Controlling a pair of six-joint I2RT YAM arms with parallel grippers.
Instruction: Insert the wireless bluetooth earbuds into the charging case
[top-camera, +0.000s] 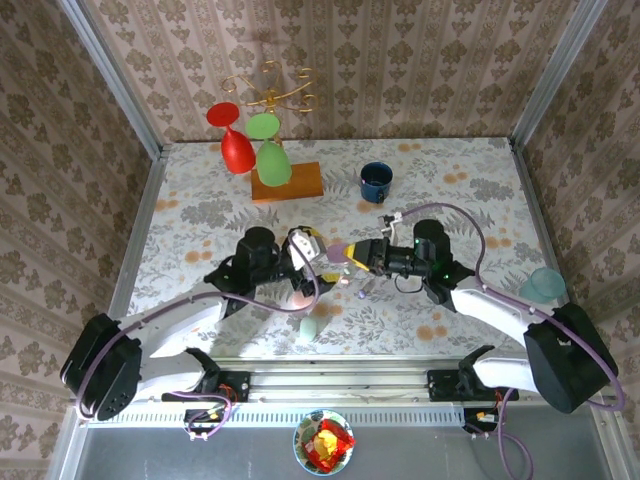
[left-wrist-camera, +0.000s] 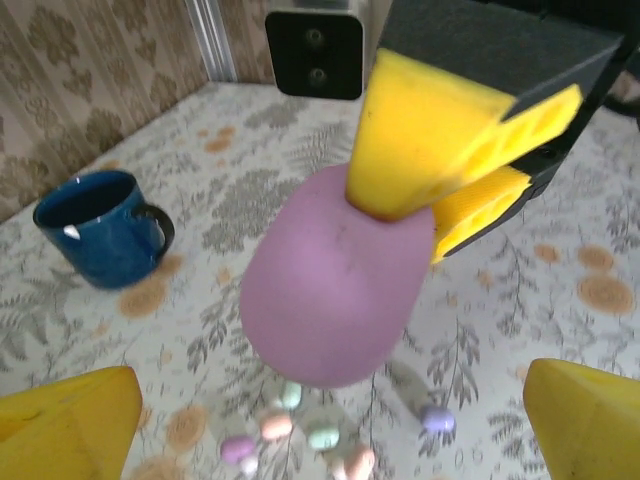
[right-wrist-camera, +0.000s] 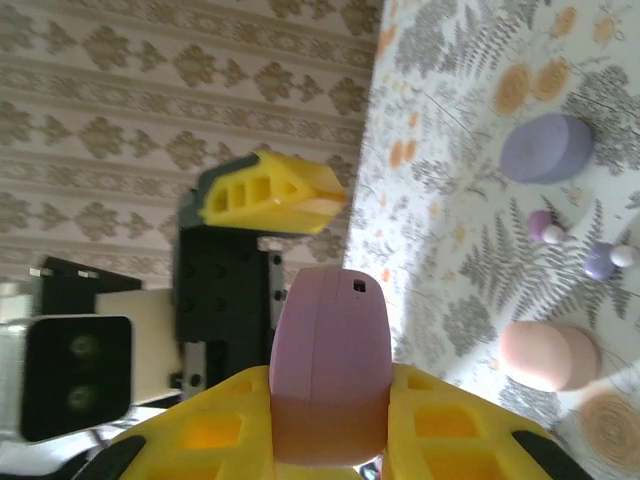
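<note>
The right gripper (right-wrist-camera: 330, 400) is clamped on a smooth, matte mauve case (right-wrist-camera: 330, 320), egg-shaped with a small dark dot near its rounded end. Its ribbed yellow plastic fingers (right-wrist-camera: 225, 425) press the narrow end from both sides and hold the case in the air above the table (left-wrist-camera: 520, 280), which is covered in a pale floral print. The left gripper (left-wrist-camera: 328, 410) faces it with its jaws spread wide and nothing between them, its blunt yellow fingertips (left-wrist-camera: 70, 425) sitting at the lower corners of the left wrist view. The earbuds (left-wrist-camera: 275, 427) lie loose on the table directly under the lifted case. They are tiny glossy beads in mint, peach, pink and lilac, scattered close together. A flattened lavender case (right-wrist-camera: 545, 148) and a rounded peach case (right-wrist-camera: 548, 355) rest on the cloth nearby, with two purple buds between them. A glossy dark blue mug (left-wrist-camera: 95, 240) stands upright, well apart.
</note>
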